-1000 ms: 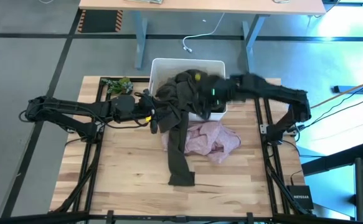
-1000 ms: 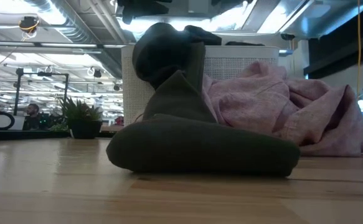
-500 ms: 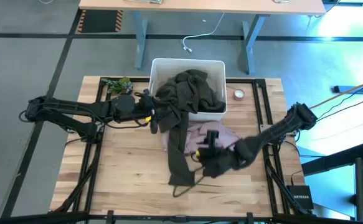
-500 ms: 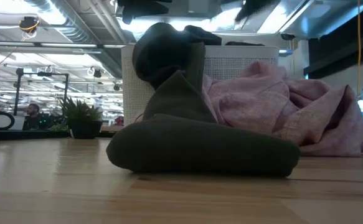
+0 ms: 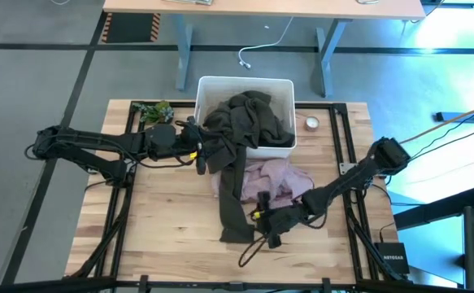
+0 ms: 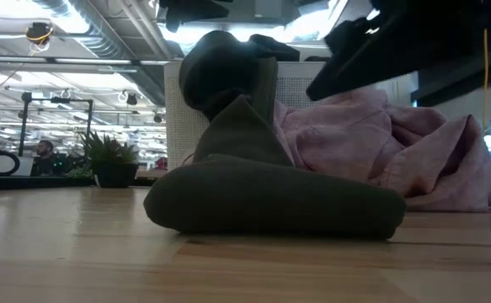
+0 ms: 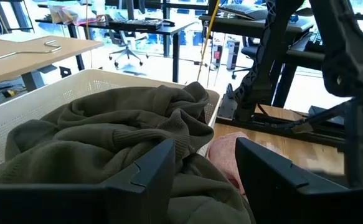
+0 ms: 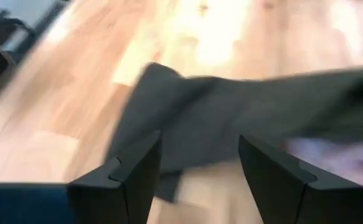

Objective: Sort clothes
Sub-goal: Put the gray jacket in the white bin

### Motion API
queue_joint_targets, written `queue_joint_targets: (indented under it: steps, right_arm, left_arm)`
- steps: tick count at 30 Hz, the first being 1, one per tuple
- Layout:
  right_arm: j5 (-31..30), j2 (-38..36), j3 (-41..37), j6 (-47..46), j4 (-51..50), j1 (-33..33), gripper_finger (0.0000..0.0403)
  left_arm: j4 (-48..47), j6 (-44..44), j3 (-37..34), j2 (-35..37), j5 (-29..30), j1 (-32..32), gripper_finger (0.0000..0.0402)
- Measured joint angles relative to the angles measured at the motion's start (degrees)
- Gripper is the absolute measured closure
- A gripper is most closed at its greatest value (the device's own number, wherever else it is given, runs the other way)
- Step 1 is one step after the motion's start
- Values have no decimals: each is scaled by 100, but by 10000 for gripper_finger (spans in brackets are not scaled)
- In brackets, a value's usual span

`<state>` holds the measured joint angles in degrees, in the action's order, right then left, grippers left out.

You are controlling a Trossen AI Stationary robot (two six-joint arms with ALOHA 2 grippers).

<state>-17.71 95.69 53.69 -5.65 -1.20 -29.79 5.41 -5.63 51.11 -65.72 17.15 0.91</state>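
Observation:
A dark olive garment (image 5: 241, 130) fills the white bin (image 5: 212, 83) and drapes over its front rim; its long lower end (image 5: 235, 220) lies on the table. A pale pink garment (image 5: 279, 181) lies crumpled on the table in front of the bin, partly under the olive one. My left gripper (image 5: 202, 155) is open at the bin's front left corner, beside the olive drape; the olive cloth (image 7: 125, 130) lies just ahead of its fingers. My right gripper (image 5: 259, 228) is open above the table, right of the olive lower end (image 8: 218, 118), and holds nothing. My left gripper's open fingers (image 7: 150, 171) stand level against the olive garment where it hangs over the bin's rim. I cannot tell whether they touch the cloth.
A small green mottled lump (image 5: 154, 111) sits at the table's far left corner, and a small round object (image 5: 311, 124) lies right of the bin. Bare wood lies along the near edge and at the left. The right arm shows dark at the top of the low view (image 6: 397, 42).
My right gripper has swung from over the bin toward the table's near edge and down, ending beside the olive garment's lower end. The garments have stayed in place.

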Motion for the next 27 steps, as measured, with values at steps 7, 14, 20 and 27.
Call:
queue_joint_targets:
  steps: [7, 14, 20, 27]
  right_arm:
    - [499, 638, 17, 451, 462, 342, 173]
    - [820, 856, 164, 262, 343, 1011, 173]
    - [1612, 868, 164, -570, -257, 1148, 173]
    - [1628, 868, 160, -1097, -35, 1148, 173]
  left_arm:
    - [3, 2, 0, -1, 0, 0, 237]
    - [-4, 2, 0, -1, 0, 0, 237]
    - [-29, 2, 0, -1, 0, 0, 237]
    - [11, -21, 0, -1, 0, 0, 237]
